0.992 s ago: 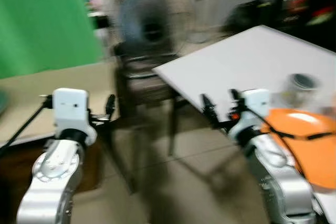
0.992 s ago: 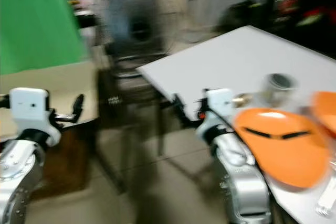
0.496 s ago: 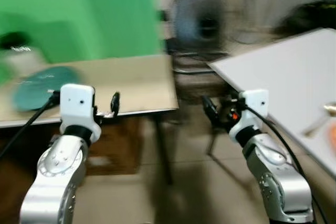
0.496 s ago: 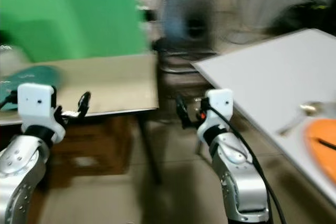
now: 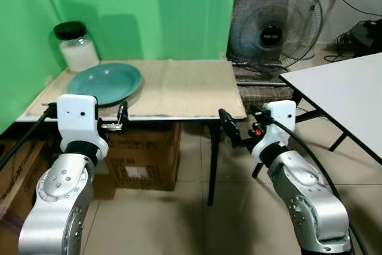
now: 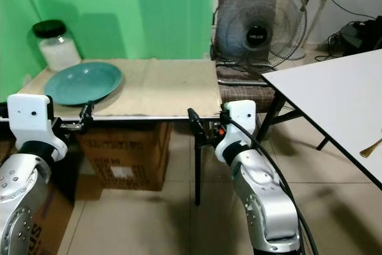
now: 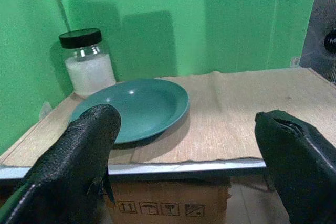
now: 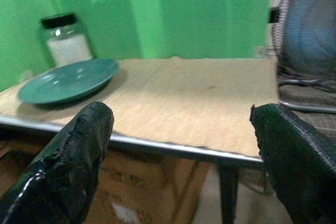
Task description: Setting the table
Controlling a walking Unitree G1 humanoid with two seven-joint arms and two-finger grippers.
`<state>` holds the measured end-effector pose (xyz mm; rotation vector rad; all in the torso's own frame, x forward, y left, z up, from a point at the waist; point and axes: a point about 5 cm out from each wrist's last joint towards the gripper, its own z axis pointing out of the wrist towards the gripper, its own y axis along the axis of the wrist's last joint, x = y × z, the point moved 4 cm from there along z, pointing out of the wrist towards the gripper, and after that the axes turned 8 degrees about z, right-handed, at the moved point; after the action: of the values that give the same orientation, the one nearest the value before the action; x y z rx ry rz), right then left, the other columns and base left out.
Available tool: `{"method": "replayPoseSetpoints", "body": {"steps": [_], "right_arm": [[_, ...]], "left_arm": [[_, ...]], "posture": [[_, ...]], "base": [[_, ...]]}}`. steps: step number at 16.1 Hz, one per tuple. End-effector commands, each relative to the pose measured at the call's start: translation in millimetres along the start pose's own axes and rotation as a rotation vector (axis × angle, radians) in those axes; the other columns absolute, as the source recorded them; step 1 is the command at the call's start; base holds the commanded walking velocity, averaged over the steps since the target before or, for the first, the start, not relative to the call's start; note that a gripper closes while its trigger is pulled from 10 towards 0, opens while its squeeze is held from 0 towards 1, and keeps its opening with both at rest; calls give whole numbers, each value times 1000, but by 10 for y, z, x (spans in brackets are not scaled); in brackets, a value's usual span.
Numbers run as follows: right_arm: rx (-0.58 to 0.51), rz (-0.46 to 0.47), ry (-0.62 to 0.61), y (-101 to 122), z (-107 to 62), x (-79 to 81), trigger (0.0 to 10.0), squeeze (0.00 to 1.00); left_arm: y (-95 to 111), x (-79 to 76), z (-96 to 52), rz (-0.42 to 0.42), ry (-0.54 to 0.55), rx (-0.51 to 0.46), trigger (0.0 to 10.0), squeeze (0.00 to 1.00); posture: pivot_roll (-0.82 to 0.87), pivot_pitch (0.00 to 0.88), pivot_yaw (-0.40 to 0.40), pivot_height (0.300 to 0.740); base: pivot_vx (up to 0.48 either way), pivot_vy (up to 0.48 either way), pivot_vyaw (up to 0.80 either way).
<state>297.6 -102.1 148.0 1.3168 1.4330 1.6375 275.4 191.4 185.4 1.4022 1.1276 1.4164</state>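
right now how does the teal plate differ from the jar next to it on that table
The teal plate is low, wide and open, lying flat on the mat; the jar stands upright and taller behind it, against the green backdrop. The plate is opaque teal and looks empty, while the jar is clear glass with a black lid and holds something white. Both sit at the robot's left end of the small table, and neither is held: left gripper and right gripper are open, short of the table's edge.

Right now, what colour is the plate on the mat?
Teal green plate, clearest in the left wrist view.
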Motion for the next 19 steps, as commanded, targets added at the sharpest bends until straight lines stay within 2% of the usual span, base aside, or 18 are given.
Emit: {"method": "replayPoseSetpoints", "body": {"steps": [1, 6, 14, 19], "right_arm": [[9, -8, 6, 11, 20, 5, 10000, 1000], [22, -17, 15, -20, 49, 7, 10000, 1000], [38, -32, 63, -52, 112, 76, 10000, 1000], [42, -45, 78, -71, 126, 98, 10000, 1000]], "left_arm": [[32, 12, 9, -6, 1, -14, 10000, 0], [38, 43, 11, -23, 12, -12, 10000, 0], [36, 64, -27, -15, 7, -12, 10000, 0], [36, 54, -33, -5, -3, -12, 10000, 0]], "posture": [[-59, 2, 38, 740], [-46, 0, 34, 740], [-29, 0, 21, 740], [-22, 0, 23, 740]], "base": [[0, 0, 475], [338, 0, 800], [427, 0, 0], [463, 0, 800]]}}
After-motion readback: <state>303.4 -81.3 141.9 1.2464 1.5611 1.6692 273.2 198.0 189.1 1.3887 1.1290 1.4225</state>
